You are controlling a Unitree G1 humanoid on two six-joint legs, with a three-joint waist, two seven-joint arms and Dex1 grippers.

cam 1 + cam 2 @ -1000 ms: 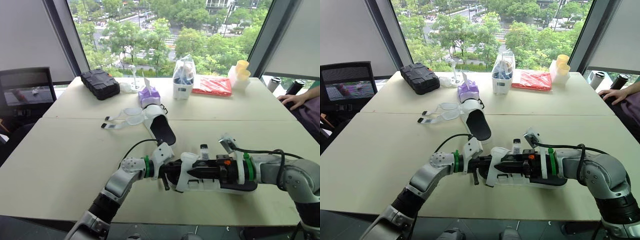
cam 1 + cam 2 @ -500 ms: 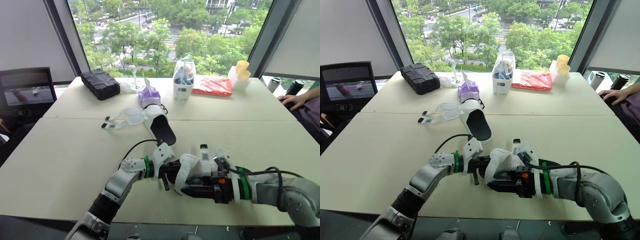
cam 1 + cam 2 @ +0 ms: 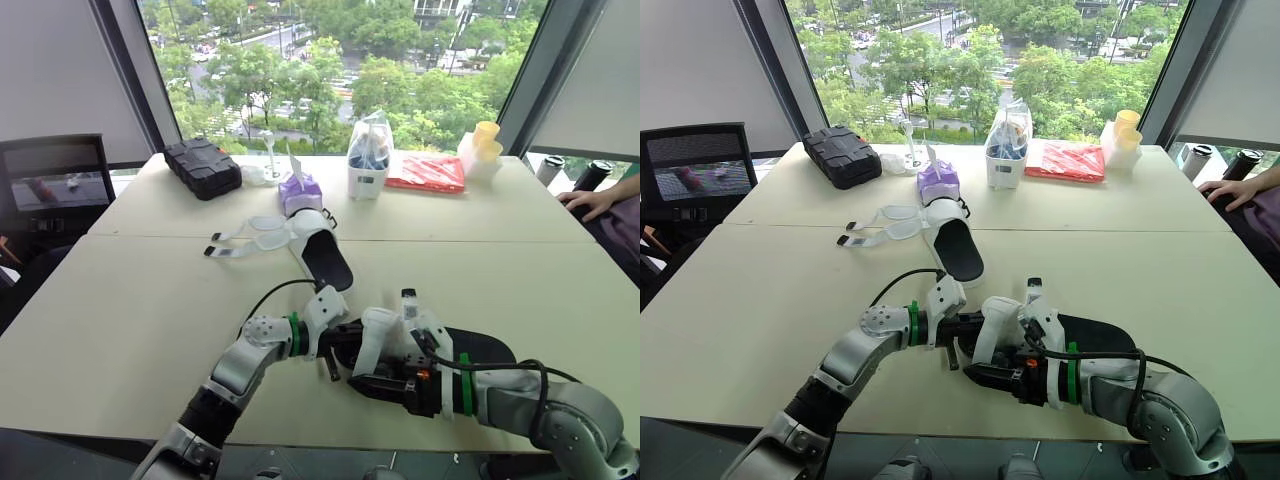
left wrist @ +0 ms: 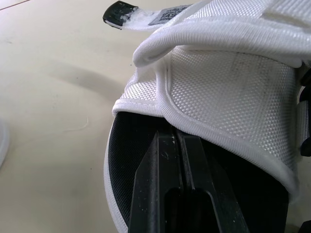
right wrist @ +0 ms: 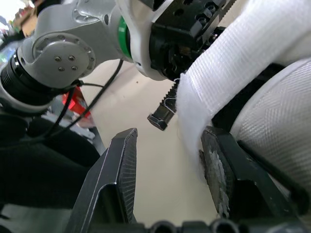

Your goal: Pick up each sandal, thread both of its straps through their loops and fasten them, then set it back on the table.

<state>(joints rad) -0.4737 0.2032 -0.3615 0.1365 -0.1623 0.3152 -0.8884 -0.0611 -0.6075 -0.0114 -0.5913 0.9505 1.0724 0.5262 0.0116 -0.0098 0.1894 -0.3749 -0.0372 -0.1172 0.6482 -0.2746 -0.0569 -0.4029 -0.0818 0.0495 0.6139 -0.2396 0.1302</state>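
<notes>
Beige table (image 3: 120, 300) below tall windows (image 3: 300, 60)

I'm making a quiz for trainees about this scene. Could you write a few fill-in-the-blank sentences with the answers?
1. The table holds ___ sandals, a near sandal and a far sandal.
2. The fingers of the right gripper stand ___, next to the near sandal's white strap.
3. The tissue pack behind the far sandal is ___.
Missing words: two; open; purple.
</notes>
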